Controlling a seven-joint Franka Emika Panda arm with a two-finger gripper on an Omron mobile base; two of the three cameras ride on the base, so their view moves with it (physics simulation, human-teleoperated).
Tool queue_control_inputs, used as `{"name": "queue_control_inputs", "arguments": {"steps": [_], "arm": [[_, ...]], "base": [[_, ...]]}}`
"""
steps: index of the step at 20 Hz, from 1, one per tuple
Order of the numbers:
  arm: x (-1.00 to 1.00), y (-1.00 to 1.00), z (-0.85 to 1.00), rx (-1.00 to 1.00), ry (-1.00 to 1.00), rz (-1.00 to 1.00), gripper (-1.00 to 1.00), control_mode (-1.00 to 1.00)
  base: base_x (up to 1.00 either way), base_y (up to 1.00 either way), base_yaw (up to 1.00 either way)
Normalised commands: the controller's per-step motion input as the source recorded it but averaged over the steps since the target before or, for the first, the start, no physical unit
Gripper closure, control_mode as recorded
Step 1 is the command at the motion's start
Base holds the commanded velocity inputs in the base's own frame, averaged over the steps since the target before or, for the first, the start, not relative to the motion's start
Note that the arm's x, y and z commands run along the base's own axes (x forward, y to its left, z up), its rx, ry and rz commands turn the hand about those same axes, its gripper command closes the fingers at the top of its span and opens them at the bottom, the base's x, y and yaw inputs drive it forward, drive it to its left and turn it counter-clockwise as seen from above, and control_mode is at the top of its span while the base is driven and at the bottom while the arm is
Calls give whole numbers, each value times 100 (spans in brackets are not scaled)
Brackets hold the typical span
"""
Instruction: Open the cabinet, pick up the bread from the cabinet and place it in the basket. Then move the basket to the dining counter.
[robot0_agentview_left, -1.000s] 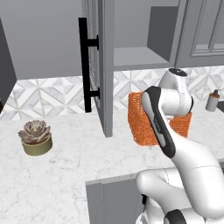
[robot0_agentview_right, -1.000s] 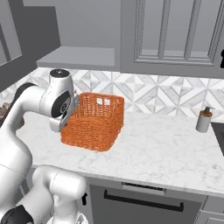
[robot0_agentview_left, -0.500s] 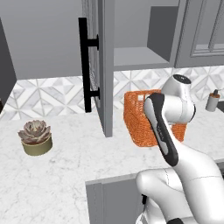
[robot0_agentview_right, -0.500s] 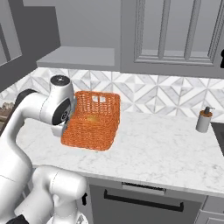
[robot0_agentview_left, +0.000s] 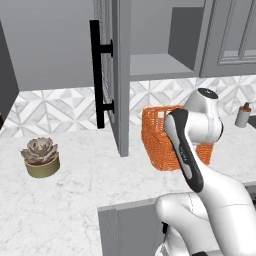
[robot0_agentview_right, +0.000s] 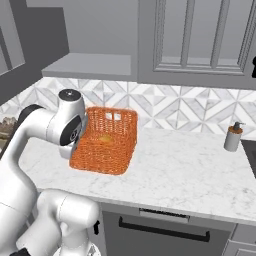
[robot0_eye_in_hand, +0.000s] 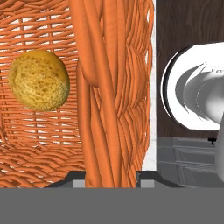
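The orange woven basket (robot0_agentview_left: 160, 135) (robot0_agentview_right: 107, 142) sits on the marble worktop below the cabinet (robot0_agentview_left: 155, 62). The cabinet's glass door (robot0_agentview_left: 112, 75) stands swung open, its black bar handle (robot0_agentview_left: 95, 75) facing out. The golden bread (robot0_agentview_right: 105, 137) (robot0_eye_in_hand: 39, 79) lies inside the basket. My gripper (robot0_eye_in_hand: 109, 177) is shut on the thick woven rim (robot0_eye_in_hand: 103, 87) of the basket's near side, with a fingertip on either side of it. In the base views the arm's wrist (robot0_agentview_right: 70, 122) covers the hand. I cannot tell whether the basket is off the worktop. The dining counter is out of view.
A potted succulent (robot0_agentview_left: 40, 157) stands at the left of the worktop (robot0_agentview_left: 75, 190). A soap dispenser (robot0_agentview_right: 232, 136) stands at the right by the tile backsplash. A closed panel-door cabinet (robot0_agentview_right: 200, 40) hangs above the right side. The open door juts out over the worktop.
The basket has turned and slid a little towards the open door, held by its rim. The wrist has dropped slightly and come closer to the base.
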Motion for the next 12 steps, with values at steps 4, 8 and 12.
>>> {"name": "queue_control_inputs", "arguments": {"steps": [4,8,12], "arm": [[0,0,0,0,0,0,100,100],[0,0,0,0,0,0,100,100],[0,0,0,0,0,0,100,100]], "base": [[-51,-10,-3],[-66,-21,-11],[-29,-70,-44]]}}
